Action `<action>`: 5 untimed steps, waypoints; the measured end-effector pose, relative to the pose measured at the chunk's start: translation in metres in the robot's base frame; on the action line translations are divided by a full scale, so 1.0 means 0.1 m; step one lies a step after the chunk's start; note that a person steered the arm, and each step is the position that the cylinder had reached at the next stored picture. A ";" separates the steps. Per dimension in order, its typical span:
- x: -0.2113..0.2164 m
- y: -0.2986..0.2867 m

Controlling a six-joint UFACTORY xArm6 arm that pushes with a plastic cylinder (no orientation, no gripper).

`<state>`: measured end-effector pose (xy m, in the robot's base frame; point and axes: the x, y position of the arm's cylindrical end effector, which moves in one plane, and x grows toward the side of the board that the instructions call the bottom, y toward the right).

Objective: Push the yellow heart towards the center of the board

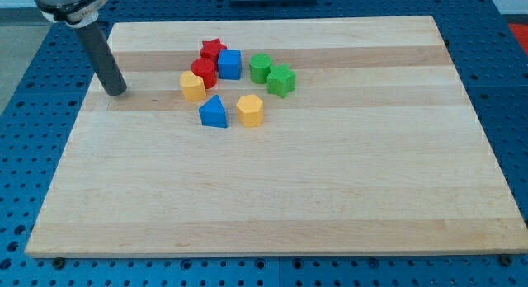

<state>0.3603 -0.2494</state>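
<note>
A plain dark rod serves as the tool; it has no jaws, so nothing can be apart, together or clamped. Its tip (116,91) is set on the pale wooden tabletop (272,204) near the left edge, toward the far left corner, clear of all blocks.

The yellow heart-shaped block (192,86) is read as the task's thing, though the shape is small and not fully certain. It lies at the left end of the cluster, in the far half of the tabletop, left of centre.

Key relation: the heart lies from the tip toward the right edge, almost level with it, with bare wood between. The centre lies from the heart further toward the right edge and somewhat toward the near edge. A push from the tip's present side is judged roughly right, with a near-edge slant needed.

Obstacles noted:
- blue triangular block (214,112), just beside the heart on the centre-ward side, likely to be struck
- yellow pentagon-like block (250,110) beyond it
- red round block (205,73), touching or nearly touching the heart on its far side

The task is judged not yet begun.
</note>
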 end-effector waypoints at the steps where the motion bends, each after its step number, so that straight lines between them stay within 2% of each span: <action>1: 0.00 0.34; 5: 0.16 2.00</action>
